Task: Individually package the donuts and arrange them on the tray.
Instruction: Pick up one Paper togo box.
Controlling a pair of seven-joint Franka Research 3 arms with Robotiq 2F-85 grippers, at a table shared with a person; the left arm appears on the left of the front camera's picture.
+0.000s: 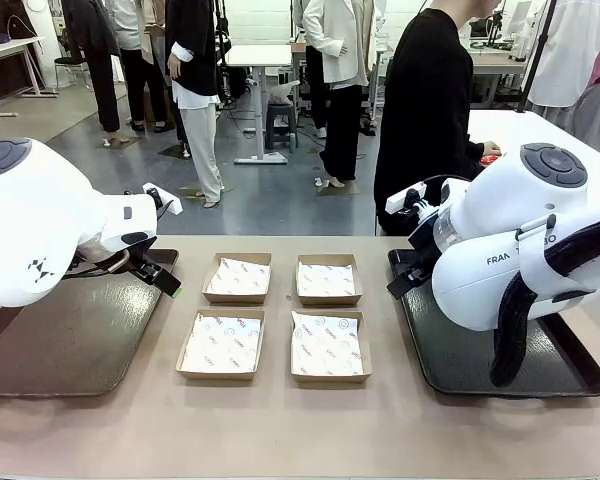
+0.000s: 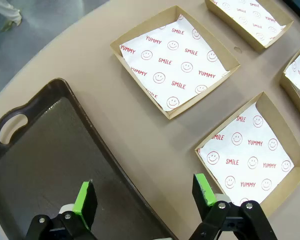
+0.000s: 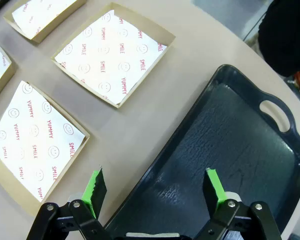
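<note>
No donuts show in the boxes or on either tray. A small red thing [image 1: 490, 160] lies by the person's hand on the far white table, too small to tell what it is. A dark brown tray [image 1: 70, 340] lies at the left, a black tray [image 1: 500, 365] at the right. My left gripper [image 1: 160, 272] hangs open over the brown tray's inner edge [image 2: 45, 160], its fingers [image 2: 85, 197] empty. Open and empty too, my right gripper [image 1: 405, 280] hovers above the black tray's inner edge [image 3: 240, 140].
Several shallow cardboard boxes with printed white liners sit in a square between the trays, such as the near left box [image 1: 220, 345] and the far right box [image 1: 328, 279]. A person in black [image 1: 430, 110] stands at the far side.
</note>
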